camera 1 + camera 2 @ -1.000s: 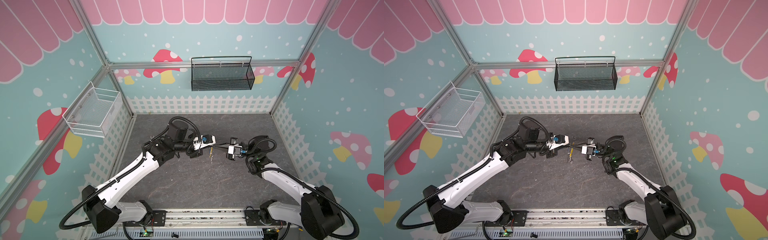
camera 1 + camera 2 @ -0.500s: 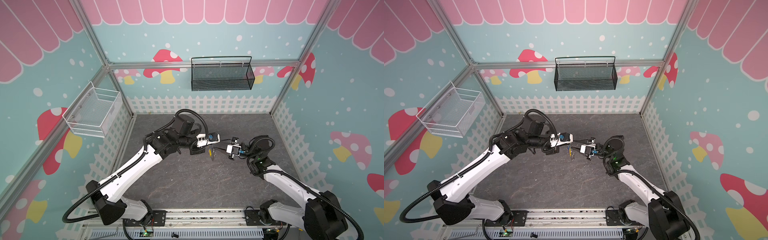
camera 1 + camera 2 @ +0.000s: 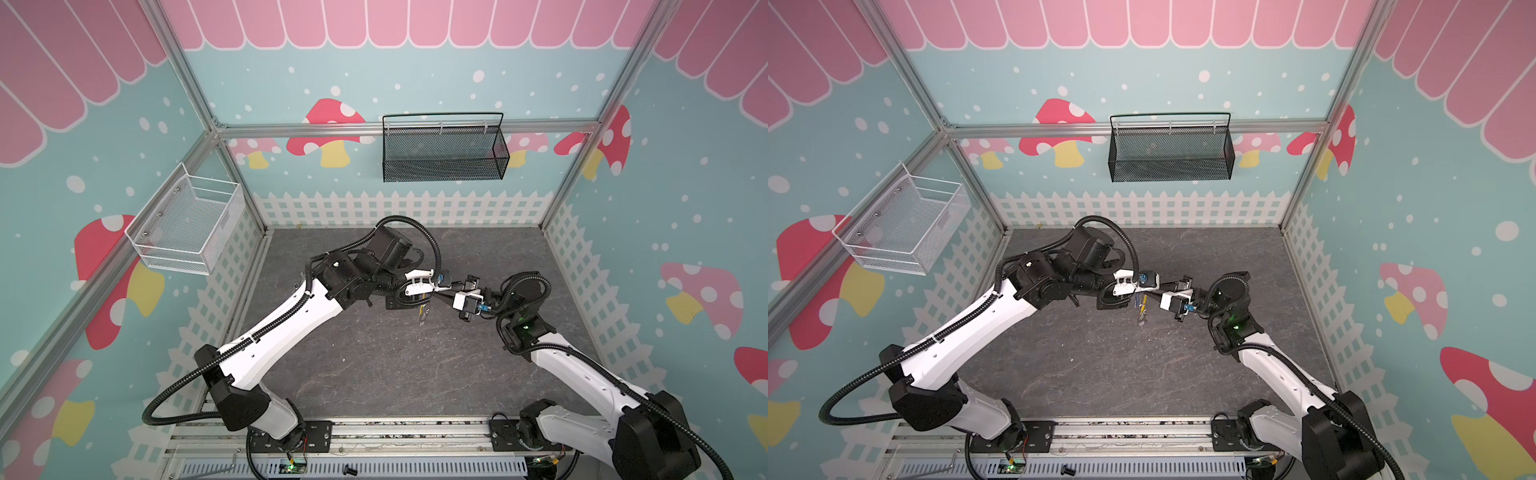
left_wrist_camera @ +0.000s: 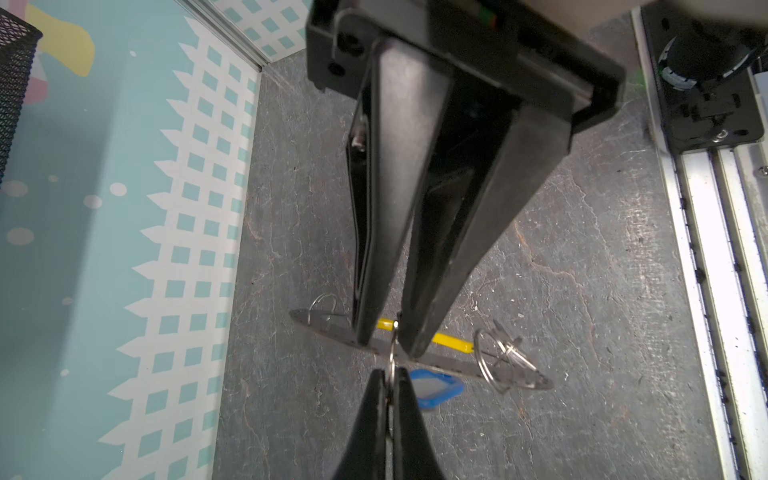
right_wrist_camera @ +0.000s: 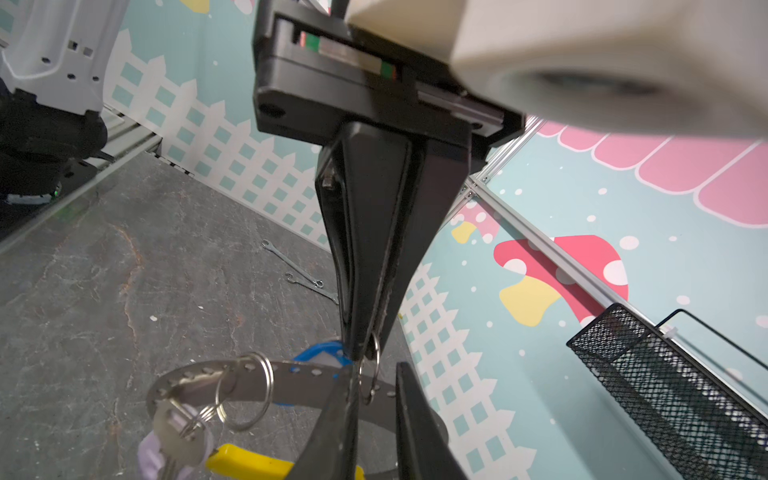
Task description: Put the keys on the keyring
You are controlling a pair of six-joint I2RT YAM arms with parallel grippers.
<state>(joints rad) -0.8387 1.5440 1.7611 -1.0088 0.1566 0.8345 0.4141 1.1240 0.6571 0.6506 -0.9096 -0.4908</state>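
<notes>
Left wrist view: the left gripper [image 4: 387, 348] clamps the keyring [image 4: 328, 328] mid-air at scene centre, the hoop nearly edge-on and running left–right. Opposite, the right gripper [image 4: 390, 372], jaws nearly together, closes on the ring of the blue-tagged key [image 4: 436, 386], blade hidden. The lilac-tagged key [image 5: 183, 436] hangs threaded.

Dark grey stone-patterned tabletop [image 3: 374, 365]; two thin wrenches [image 5: 293, 265] lie on it beside the fence wall [image 5: 232, 145], seemingly touching.

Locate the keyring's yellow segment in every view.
In a top view: yellow segment, a fleck hanging where the arms meet.
In a top view: the same fleck.
Left wrist: the segment, behind the tips of the left tool.
Right wrist: the segment, beside the lilac tag.
Shared landmark: black mesh basket.
</notes>
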